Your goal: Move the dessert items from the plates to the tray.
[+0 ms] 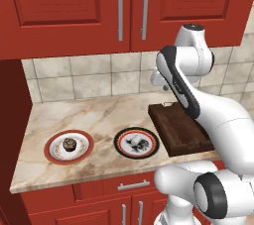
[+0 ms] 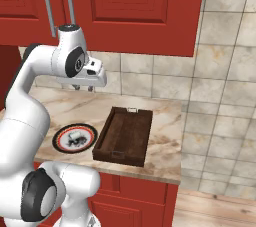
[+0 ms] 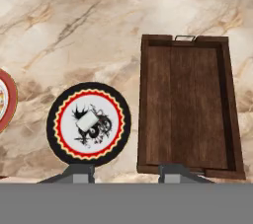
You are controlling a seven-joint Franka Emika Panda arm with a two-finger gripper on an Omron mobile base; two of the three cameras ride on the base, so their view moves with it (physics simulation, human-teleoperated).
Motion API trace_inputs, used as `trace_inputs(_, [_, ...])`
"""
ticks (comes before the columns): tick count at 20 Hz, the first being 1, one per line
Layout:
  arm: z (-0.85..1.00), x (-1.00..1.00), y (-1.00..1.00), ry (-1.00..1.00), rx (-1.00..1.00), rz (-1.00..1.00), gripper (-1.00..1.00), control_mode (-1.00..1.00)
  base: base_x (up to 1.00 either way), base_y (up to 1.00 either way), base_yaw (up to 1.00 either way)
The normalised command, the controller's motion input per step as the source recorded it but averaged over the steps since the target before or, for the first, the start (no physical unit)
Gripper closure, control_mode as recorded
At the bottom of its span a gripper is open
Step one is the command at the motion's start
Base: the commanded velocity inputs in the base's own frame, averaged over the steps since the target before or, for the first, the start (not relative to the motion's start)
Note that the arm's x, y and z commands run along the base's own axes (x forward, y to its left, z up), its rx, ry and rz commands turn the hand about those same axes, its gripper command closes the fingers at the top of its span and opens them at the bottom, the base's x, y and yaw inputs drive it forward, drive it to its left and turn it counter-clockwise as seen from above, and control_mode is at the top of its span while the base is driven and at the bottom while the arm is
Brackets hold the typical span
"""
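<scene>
1. Left base view: a marble counter (image 1: 99,112) runs under red cabinets (image 1: 74,6). The cupcake (image 1: 69,144) sits on the red-brown plate (image 1: 52,153); the black-rimmed plate (image 1: 124,150) lies between it and the tray (image 1: 181,130).
2. Right base view: the gripper (image 2: 83,88) hangs high above the counter, holding nothing; its jaw gap cannot be told.
3. Hand view: the marshmallow (image 3: 87,121) rests at the black-rimmed plate's centre, just beside the tray.

Black-rimmed plate (image 2: 75,138) just beside wooden tray (image 2: 125,136)
</scene>
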Motion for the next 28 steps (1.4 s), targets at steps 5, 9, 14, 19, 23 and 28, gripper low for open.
trace_inputs(5, [-0.08,0.0,0.11,0.06,0.06,0.0,-1.0,-1.0,0.0,0.0,0.0])
trace_inputs(9, [-0.21,-0.18,0.01,0.06,0.13,-0.01,-1.0,-1.0,0.0,0.0,0.0])
trace_inputs(14, [-0.36,-0.18,0.24,0.03,0.04,-0.14,-1.0,-1.0,0.0,0.0,0.0])
trace_inputs(19, [-0.38,-0.06,0.23,0.01,0.0,-0.21,-1.0,-1.0,0.0,0.0,0.0])
trace_inputs(23, [-0.32,0.0,0.23,0.05,0.0,-0.22,-1.0,-1.0,0.0,0.0,0.0])
trace_inputs(28, [-0.55,0.01,0.06,0.08,0.04,-0.19,-1.0,-1.0,0.0,0.0,0.0])
